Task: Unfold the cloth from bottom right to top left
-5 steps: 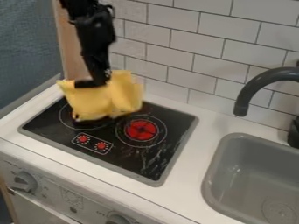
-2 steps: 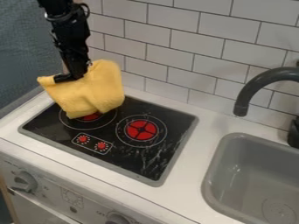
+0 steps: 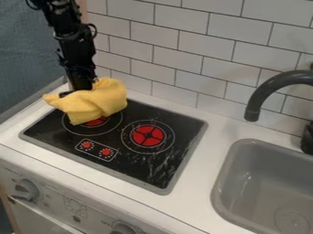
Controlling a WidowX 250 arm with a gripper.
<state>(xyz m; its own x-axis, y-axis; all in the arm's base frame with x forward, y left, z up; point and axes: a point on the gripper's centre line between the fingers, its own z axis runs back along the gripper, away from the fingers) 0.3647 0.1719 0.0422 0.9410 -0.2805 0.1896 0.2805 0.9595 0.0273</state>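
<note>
Cloth bunched over far-left part of stove, top edge pinched in gripper, as we read it. We'd draw it low toward far left, let near folds drag flat, then release gently, close to the surface.

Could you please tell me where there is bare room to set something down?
The white countertop is bare between the black cooktop and the rounded grey sink, and the cooktop is free from its right-hand red burner to its nearest corner. Its far left is crowded by the crumpled yellow cloth and black gripper.
</note>
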